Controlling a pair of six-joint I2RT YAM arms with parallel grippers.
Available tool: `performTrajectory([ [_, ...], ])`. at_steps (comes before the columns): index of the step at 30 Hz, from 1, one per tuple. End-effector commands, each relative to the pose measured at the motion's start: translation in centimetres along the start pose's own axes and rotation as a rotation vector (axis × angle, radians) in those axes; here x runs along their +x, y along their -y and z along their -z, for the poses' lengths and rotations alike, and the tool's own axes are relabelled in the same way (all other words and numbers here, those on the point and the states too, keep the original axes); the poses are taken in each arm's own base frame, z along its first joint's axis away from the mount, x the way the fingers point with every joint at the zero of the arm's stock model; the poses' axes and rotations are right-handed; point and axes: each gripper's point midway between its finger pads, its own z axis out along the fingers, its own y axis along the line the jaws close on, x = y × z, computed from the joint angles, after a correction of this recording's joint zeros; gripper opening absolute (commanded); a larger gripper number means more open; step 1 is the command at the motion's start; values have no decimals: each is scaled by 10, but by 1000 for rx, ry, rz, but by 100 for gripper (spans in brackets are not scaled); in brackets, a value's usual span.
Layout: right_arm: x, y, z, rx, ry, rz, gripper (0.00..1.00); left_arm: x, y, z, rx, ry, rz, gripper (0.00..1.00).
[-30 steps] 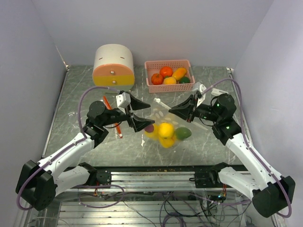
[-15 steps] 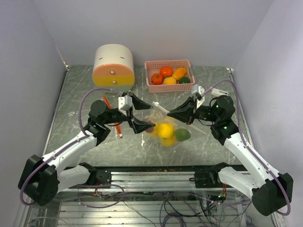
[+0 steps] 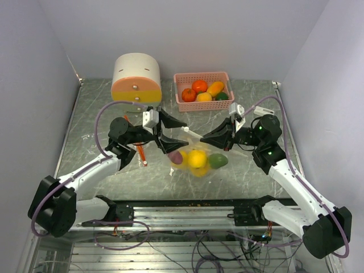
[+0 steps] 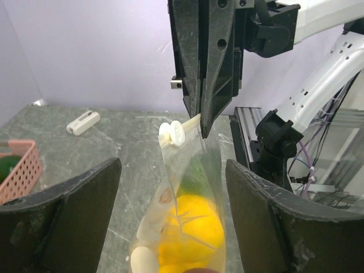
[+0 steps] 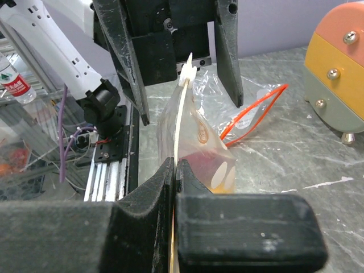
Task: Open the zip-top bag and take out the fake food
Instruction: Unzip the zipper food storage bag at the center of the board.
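So the grey marbled counter (image 3: 85, 133) has the round cream, orange and yellow drawer box (image 3: 136, 78) at the back left, with a pink basket (image 3: 202, 74) next to it that's got some of the fake food (image 3: 199, 86) in it: I can see a red piece, a couple of orange ones, a yellow one and a bit of green. The main thing is the clear zip-top bag (image 4: 187, 165), which hangs over mid-counter between the two arms, held up by the right one with the zip strip on top. It's see-through and crinkly, and the glossy pieces are bunched in the bottom: a big yellow one (image 3: 197, 157) in the middle, a green one (image 3: 218, 161) on the right and a dark purple one (image 3: 176, 157) on the left. The right end effector (image 3: 203, 135) is clenched tight on the top zip strip, pinching it flat between its fingers. From its own wrist cam the strip looks like one thin pale line, so honestly I can't say if it's unzipped at all. The left end effector (image 3: 183, 136) is released and spread wide, with one finger on each side of the bag's far end and a gap on both sides, so it isn't touching. There's a small white slider tab (image 4: 172, 133) at that end of the strip. A red-edged bit of clear plastic (image 5: 250, 114) lies flat near the drawer box, and a little white piece (image 4: 83, 122) sits off on its own.
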Motion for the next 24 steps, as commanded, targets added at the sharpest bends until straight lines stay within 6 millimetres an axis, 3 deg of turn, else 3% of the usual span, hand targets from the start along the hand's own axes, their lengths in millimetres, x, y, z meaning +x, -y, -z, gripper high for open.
performTrajectory([
  [1, -8, -3, -2, -21, 19, 30, 0, -25, 13, -5, 111, 80, -46, 75],
  [6, -6, -3, -3, -21, 14, 31, 0, -30, 21, -5, 155, 124, -33, 48],
  [15, 0, 2, -5, 8, -8, 16, 0, -20, 20, -5, 184, 95, -1, 18],
  [18, -3, 3, -5, 14, 1, 20, 0, -19, 20, -4, 183, 97, 6, 22],
  [22, -7, 4, -5, 21, 18, 24, 0, -13, 19, -3, 179, 84, 22, 60],
  [24, -7, 6, -6, 31, 19, 24, 0, -7, 18, -3, 175, 68, 30, 68],
])
